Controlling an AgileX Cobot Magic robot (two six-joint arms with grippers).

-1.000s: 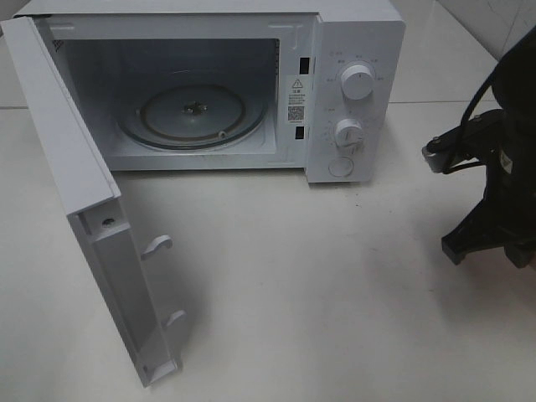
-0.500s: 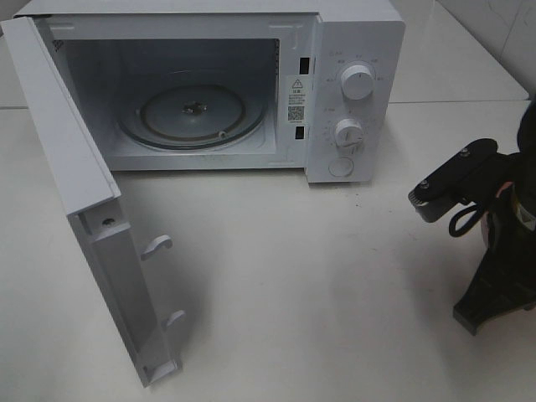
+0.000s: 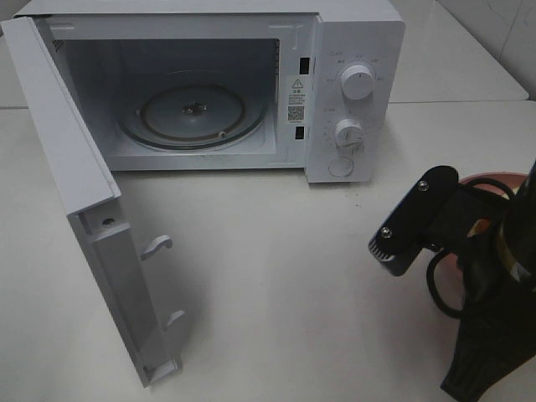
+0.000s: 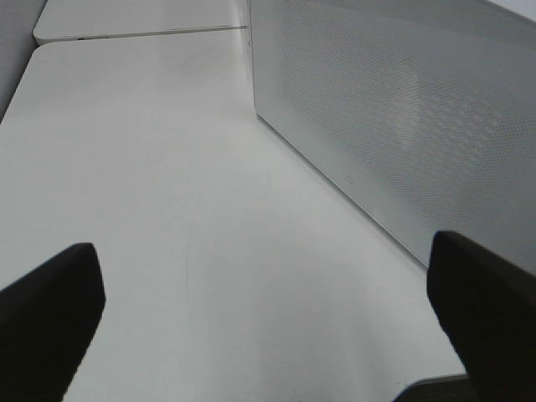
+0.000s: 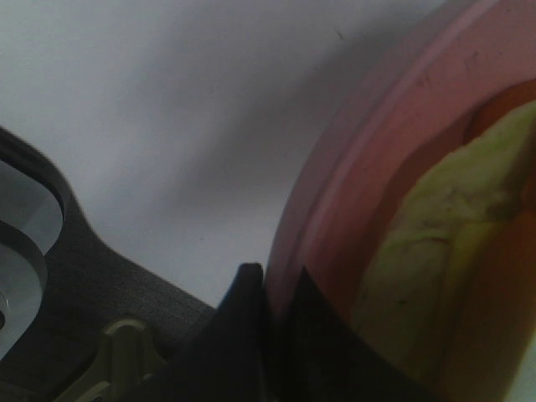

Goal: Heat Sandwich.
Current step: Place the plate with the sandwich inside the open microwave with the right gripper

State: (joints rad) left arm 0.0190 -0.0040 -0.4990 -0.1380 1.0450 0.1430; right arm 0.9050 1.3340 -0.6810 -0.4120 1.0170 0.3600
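right tool (image 5: 272,289) sits on the rim of the plate (image 5: 352,193), with the sandwich (image 5: 427,251) on the plate just past its tips. microwave (image 3: 352,50) on desk (image 3: 276,276) behind-left of it, turntable (image 3: 193,113) inside, 1 door (image 3: 67,151) swung out. left tool (image 4: 268,322) near door's outer face.

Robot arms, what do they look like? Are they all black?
Mostly, yes. The right arm is black, with a flat bracket carrying two silver screws and a looping black cable. The left gripper has chunky black fingers with rounded ends.
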